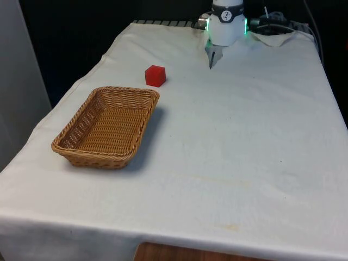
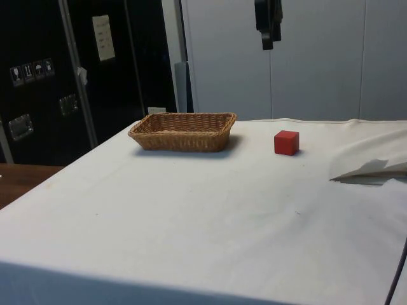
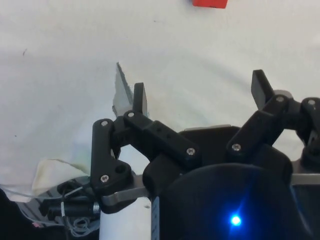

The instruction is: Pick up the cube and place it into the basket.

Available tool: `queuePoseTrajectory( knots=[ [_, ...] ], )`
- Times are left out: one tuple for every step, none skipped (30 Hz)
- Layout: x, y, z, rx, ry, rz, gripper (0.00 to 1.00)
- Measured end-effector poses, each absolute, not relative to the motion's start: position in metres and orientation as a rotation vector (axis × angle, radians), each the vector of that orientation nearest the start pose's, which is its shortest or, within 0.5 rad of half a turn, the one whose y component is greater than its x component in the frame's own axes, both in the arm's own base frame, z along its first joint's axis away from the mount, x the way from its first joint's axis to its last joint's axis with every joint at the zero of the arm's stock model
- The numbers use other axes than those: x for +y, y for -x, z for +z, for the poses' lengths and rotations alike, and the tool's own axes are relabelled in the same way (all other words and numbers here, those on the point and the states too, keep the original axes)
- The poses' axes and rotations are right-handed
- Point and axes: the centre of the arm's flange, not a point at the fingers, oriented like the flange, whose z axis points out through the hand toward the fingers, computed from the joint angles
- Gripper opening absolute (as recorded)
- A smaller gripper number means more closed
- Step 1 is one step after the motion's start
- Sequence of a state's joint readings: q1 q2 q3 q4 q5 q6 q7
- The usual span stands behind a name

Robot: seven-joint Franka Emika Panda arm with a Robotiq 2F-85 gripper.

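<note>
A small red cube (image 1: pixel 155 75) sits on the white cloth just beyond the basket's far rim, and it also shows in the side view (image 2: pixel 287 142) and at the edge of the wrist view (image 3: pixel 210 3). The woven wicker basket (image 1: pixel 70 149) lies empty towards the front view's left, seen too in the side view (image 2: pixel 183 131). My gripper (image 2: pixel 268 43) hangs high above the table, well clear of the cube. In the wrist view the gripper (image 3: pixel 200 92) is open, with nothing between its fingers (image 3: pixel 139 97).
The cloth is bunched into a raised fold (image 1: pixel 274 38) near the robot's foot, and the fold also shows in the side view (image 2: pixel 372 170). The table's edges drop off close to the basket's left side and at the near end.
</note>
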State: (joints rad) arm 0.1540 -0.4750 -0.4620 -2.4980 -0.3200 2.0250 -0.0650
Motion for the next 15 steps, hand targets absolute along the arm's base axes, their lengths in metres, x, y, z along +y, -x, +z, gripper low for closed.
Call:
queuePoseTrajectory(
  knots=[
    [-0.144, -0.379, 0.429, 0.078, 3.213, 0.062, 1.00],
    [-0.148, -0.376, 0.429, 0.080, 3.209, 0.057, 1.00],
    [-0.149, -0.375, 0.427, 0.080, 3.209, 0.058, 1.00],
    [-0.151, -0.373, 0.426, 0.082, 3.208, 0.058, 1.00],
    [-0.153, -0.372, 0.426, 0.084, 3.207, 0.055, 1.00],
    [-0.154, -0.370, 0.424, 0.084, 3.206, 0.054, 1.00],
    [-0.156, -0.369, 0.423, 0.085, 3.205, 0.053, 1.00],
    [-0.156, -0.369, 0.423, 0.085, 3.205, 0.053, 1.00],
    [-0.156, -0.369, 0.423, 0.085, 3.205, 0.053, 1.00],
    [-0.158, -0.367, 0.423, 0.087, 3.204, 0.051, 1.00],
    [-0.160, -0.366, 0.422, 0.089, 3.203, 0.051, 1.00],
    [-0.164, -0.363, 0.419, 0.091, 3.201, 0.052, 1.00],
    [-0.166, -0.362, 0.419, 0.094, 3.200, 0.048, 1.00],
    [-0.168, -0.360, 0.418, 0.095, 3.199, 0.048, 1.00],
    [-0.170, -0.359, 0.417, 0.099, 3.197, 0.045, 1.00]
  ],
)
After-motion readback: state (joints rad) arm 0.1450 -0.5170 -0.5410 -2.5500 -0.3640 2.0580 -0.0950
